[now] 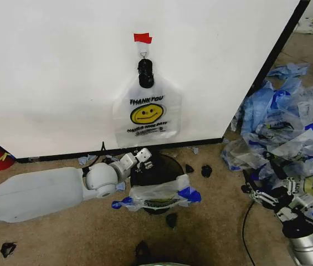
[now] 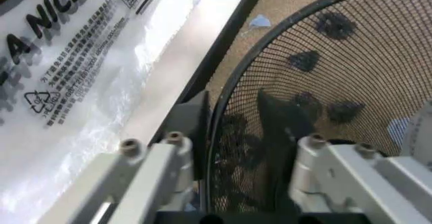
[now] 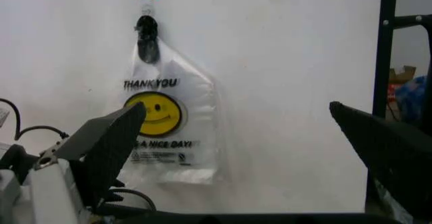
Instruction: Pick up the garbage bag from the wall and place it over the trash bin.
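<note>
One garbage bag [image 1: 147, 113] hangs from the single hook [image 1: 143, 53] on the wall [image 1: 51, 66], above one trash bin [image 1: 157, 166] already draped with plastic. The left pincer [image 1: 143, 157] is closing astride the bin's rim; the right pincer [image 1: 258, 191], spread open, hovers beside the heap of bags [image 1: 289, 127].

head: downward at wall [image 1: 45, 72] | wrists: near, perhaps floor-level, share it
</note>
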